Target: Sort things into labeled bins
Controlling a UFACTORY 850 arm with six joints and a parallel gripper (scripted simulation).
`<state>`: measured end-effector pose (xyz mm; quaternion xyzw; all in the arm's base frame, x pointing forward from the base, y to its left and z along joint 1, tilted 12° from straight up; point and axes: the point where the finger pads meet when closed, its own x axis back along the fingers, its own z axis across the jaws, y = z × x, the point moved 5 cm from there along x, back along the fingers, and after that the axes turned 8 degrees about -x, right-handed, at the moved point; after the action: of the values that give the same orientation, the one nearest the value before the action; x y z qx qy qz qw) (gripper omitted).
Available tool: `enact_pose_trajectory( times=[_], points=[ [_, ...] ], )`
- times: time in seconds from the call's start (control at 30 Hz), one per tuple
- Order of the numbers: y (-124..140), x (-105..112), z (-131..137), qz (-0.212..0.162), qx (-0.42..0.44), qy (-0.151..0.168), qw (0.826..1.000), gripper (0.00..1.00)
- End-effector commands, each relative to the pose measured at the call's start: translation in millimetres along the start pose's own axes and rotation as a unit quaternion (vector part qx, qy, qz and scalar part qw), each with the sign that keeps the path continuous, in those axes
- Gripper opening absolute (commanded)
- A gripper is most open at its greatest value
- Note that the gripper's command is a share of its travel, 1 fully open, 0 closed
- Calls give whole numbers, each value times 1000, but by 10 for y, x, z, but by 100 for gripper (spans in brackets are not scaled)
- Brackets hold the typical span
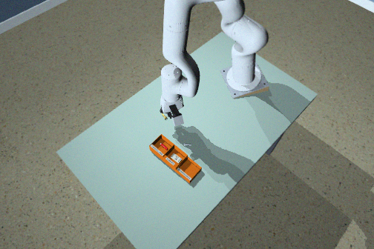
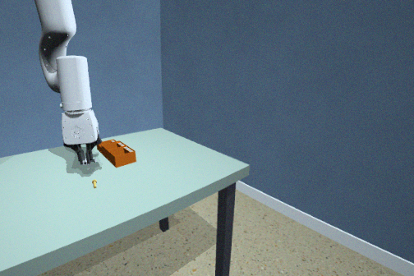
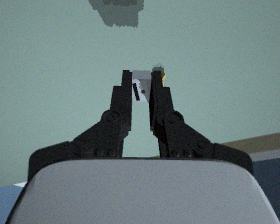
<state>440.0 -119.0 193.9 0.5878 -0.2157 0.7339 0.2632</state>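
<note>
My gripper (image 3: 141, 84) is shut on a small white block with a black mark (image 3: 140, 89) and holds it a little above the table. The gripper also shows in the exterior view (image 2: 85, 159) and the top view (image 1: 165, 113). A small yellow peg (image 2: 94, 183) lies on the table just below and beside the fingers; it peeks out behind the right finger in the wrist view (image 3: 162, 76). The orange row of three bins (image 1: 177, 154) stands a short way off. Its left bin holds a red thing (image 1: 163, 146) and its middle bin a white thing (image 1: 176, 158). The labels are too small to read.
A small grey thing (image 1: 187, 144) lies on the table beside the bins, in the arm's shadow. The arm's base (image 1: 245, 80) stands at the far side of the table. The bins also show in the exterior view (image 2: 117, 152).
</note>
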Motion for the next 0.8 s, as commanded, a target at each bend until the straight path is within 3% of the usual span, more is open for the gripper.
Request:
enact_pose_trajectory(
  times=[0.0, 0.27, 0.77],
  points=[
    [2, 7, 16, 3, 1, -7, 1000, 0],
    [0, 78, 14, 3, 1, -7, 1000, 0],
    [-895, 86, -89, 4, 0, -7, 1000, 0]
  ],
)
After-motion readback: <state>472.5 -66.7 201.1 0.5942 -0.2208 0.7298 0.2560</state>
